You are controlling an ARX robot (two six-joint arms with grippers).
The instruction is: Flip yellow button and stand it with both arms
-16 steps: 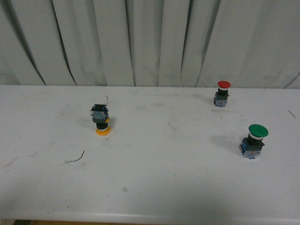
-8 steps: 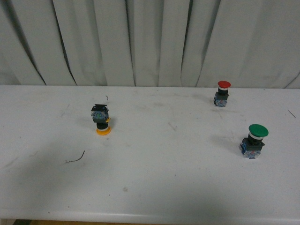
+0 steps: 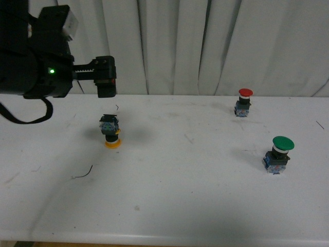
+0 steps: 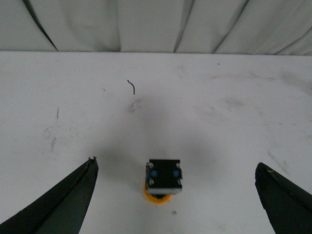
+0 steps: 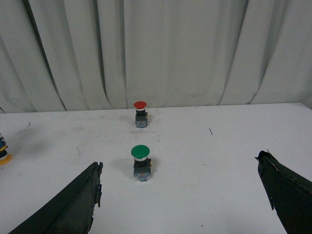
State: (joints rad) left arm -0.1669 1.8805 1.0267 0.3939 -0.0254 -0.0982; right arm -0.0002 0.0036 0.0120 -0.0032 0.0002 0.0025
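Note:
The yellow button (image 3: 110, 131) stands upside down on the white table (image 3: 169, 180), left of centre, its orange cap on the surface and its blue-and-black block on top. My left gripper (image 3: 106, 82) hovers open above and in front of it. In the left wrist view the yellow button (image 4: 164, 179) lies between the widely spread black fingers (image 4: 73, 197), which do not touch it; the left gripper (image 4: 176, 165) is empty. My right gripper (image 5: 180, 161) is open and empty, far from the yellow button (image 5: 3, 155), which shows at that picture's edge. The right arm is out of the front view.
A red-capped button (image 3: 243, 102) stands upright at the back right and a green-capped button (image 3: 278, 154) nearer on the right. A thin curl of wire (image 3: 83, 174) lies in front of the yellow button. Grey curtains (image 3: 205, 46) hang behind the table.
My left arm has come into the front view from the upper left and now hangs over the yellow button, casting a shadow. The buttons have not moved.

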